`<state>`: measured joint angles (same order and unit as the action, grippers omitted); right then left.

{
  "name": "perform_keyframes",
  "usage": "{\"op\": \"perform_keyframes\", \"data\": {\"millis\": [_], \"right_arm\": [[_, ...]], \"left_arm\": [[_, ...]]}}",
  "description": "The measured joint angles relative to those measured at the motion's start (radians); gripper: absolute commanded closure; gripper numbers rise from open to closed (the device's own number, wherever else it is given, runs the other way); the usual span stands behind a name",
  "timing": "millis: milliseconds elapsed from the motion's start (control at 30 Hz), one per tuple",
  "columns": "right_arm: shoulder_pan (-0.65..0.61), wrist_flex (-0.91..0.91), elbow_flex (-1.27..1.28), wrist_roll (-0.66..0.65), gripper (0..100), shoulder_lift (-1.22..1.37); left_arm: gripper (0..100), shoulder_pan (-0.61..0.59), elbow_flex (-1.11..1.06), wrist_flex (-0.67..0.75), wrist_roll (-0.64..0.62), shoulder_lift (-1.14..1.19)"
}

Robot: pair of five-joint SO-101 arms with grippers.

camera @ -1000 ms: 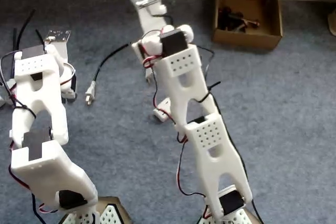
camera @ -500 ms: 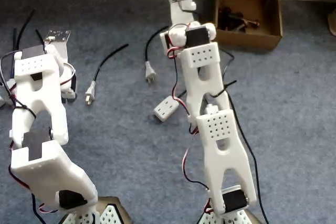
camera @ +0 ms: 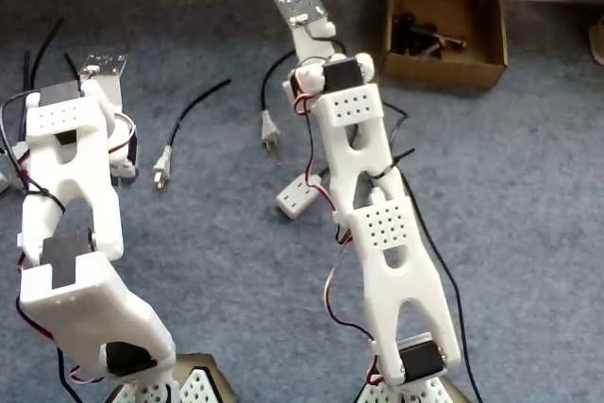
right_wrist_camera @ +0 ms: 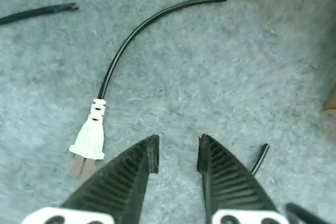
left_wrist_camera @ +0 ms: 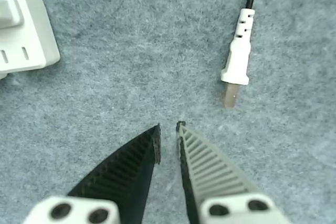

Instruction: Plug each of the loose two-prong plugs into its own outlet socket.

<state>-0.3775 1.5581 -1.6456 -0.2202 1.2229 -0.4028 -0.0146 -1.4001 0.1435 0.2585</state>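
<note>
Grey carpet (camera: 528, 186): right gripper (right_wrist_camera: 178, 142) hangs parted beside one plug (right_wrist_camera: 89, 140), likely lining up a grab. Left gripper (left_wrist_camera: 168, 127), barely parted, faces another plug (left_wrist_camera: 235, 66).

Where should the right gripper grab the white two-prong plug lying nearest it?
Take the white two-prong plug by its flared body, behind the prongs, from above across its width: it lies flat on the grey carpet beside the right gripper.

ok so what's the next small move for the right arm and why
Probably slide the right gripper sideways until it is over the white plug, then lower it. Its fingers are open and empty above bare carpet, and the plug lies loose beside them, not between them.
</note>
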Motion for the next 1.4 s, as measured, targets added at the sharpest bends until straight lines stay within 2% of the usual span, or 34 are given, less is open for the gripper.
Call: {"op": "perform_keyframes", "data": {"millis": [133, 400, 700, 867, 1000, 1400], "right_arm": [[0.002, 0.0, 0.0, -0.044, 87.1, 0.0], [0.002, 0.005, 0.0, -0.052, 87.1, 0.0], [-0.006, 0.101, 0.0, -0.052, 87.1, -0.021], [-0.037, 0.183, 0.0, -0.028, 87.1, -0.103], [-0.066, 0.189, 0.0, 0.011, 87.1, -0.114], [-0.166, 0.189, 0.0, 0.017, 87.1, -0.114]], "left_arm": [[94, 0.0, 0.0, 0.0, 0.0, 0.0], [94, 0.0, 0.0, 0.0, 0.0, 0.0], [94, 0.0, 0.0, 0.0, 0.0, 0.0], [94, 0.0, 0.0, 0.0, 0.0, 0.0], [94, 0.0, 0.0, 0.0, 0.0, 0.0], [94, 0.0, 0.0, 0.015, 0.0, 0.0]]}}
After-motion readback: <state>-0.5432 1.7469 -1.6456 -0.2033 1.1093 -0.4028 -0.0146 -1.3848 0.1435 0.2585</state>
